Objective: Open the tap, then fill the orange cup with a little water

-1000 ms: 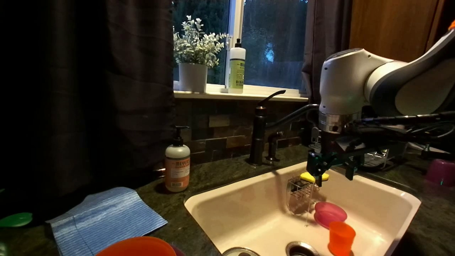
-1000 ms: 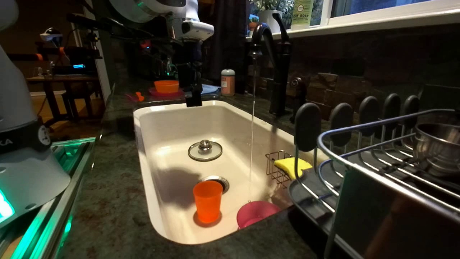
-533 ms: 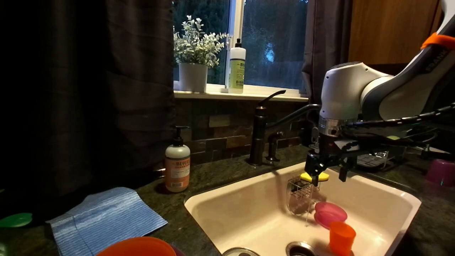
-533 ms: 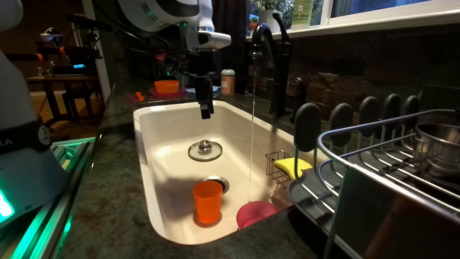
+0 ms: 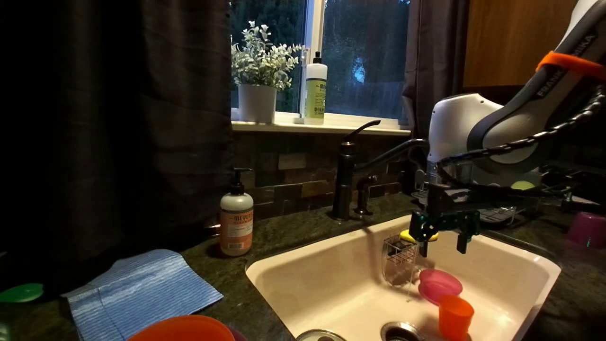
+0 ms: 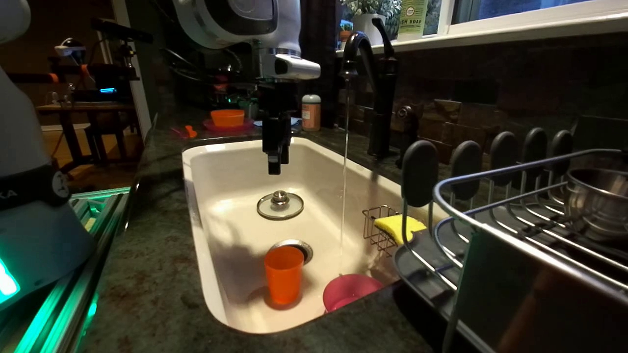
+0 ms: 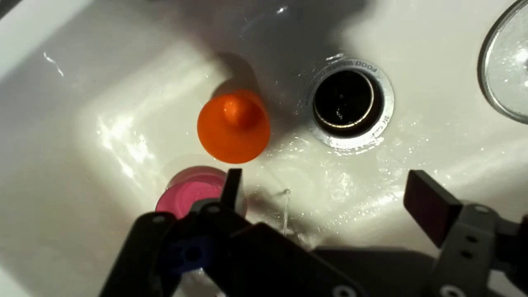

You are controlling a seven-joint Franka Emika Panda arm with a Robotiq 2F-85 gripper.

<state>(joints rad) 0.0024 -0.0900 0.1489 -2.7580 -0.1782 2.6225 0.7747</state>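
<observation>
The orange cup (image 6: 284, 275) stands upright on the sink floor near the drain; it also shows in the wrist view, where the cup (image 7: 233, 128) is seen from above. A thin stream of water (image 6: 344, 162) runs from the dark tap (image 6: 382, 105) and lands in the sink beside the cup, not in it. My gripper (image 5: 442, 248) hangs above the sink, pointing down and apart from the cup. In the wrist view my gripper (image 7: 328, 194) is open with its fingers wide apart, nothing held, and the cup lies beyond the tip of the left-hand finger (image 7: 232, 187).
A pinkish-red round cup (image 6: 351, 292) lies close to the orange cup. Along the sink wall hangs a wire caddy (image 5: 399, 251) with a yellow sponge (image 6: 398, 227). A glass lid (image 6: 280, 206) rests on the sink floor. The dish rack (image 6: 456, 220) borders the sink.
My arm has swung further over the sink, and the gripper has come lower and turned somewhat. It stays open. Cup, tap and running water look the same.
</observation>
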